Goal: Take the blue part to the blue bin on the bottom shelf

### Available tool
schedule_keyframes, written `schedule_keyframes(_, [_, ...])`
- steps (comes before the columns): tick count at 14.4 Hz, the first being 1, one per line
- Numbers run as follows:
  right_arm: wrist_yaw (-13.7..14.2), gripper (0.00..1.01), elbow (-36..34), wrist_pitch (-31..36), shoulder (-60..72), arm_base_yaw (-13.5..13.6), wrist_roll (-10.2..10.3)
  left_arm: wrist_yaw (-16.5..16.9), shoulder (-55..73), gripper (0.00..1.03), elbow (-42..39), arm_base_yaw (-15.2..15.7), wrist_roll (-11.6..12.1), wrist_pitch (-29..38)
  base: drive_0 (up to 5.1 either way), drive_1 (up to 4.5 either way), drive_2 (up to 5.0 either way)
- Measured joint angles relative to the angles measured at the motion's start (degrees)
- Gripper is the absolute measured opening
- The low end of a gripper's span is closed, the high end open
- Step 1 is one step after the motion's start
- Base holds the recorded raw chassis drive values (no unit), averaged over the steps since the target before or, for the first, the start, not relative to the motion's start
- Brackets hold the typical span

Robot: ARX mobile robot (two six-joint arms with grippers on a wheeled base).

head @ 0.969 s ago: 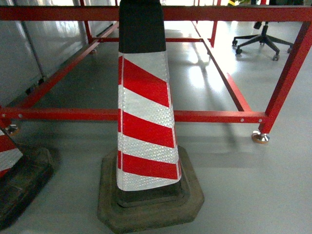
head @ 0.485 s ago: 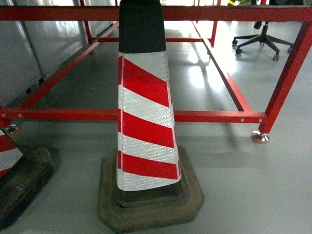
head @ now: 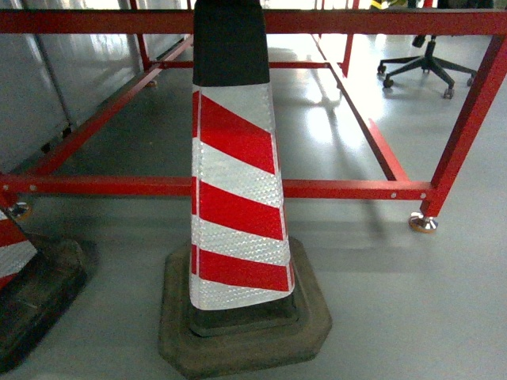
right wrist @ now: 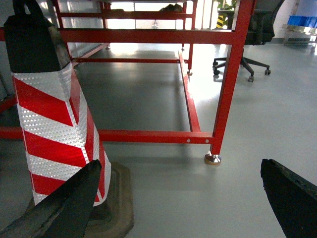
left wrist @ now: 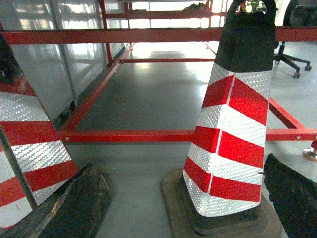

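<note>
The blue part and the bottom shelf are out of view in all three views. My left gripper (left wrist: 181, 166) is open, its dark fingers (left wrist: 74, 208) spread wide over the grey floor, with nothing between them. My right gripper (right wrist: 181, 163) is also open and empty, with only bare floor between its fingers (right wrist: 292, 198). Neither gripper shows in the head view.
A red-and-white striped traffic cone (head: 234, 198) on a black base stands right in front. A second cone (head: 20, 261) is at the left edge. Behind them is a red steel frame (head: 333, 188) with levelling feet (head: 422, 223). An office chair (head: 424, 63) stands far right. Something blue (right wrist: 302, 20) lies far back.
</note>
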Motion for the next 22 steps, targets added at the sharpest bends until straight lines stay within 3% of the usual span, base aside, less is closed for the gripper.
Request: schedule_keyframes(22, [-0.07, 0.98, 0.0, -0.04, 0.0, 0.0, 0.0, -0.07, 0.0, 0.98, 0.0, 0.0, -0.02, 0.02, 0.0, 0.0, 0.0])
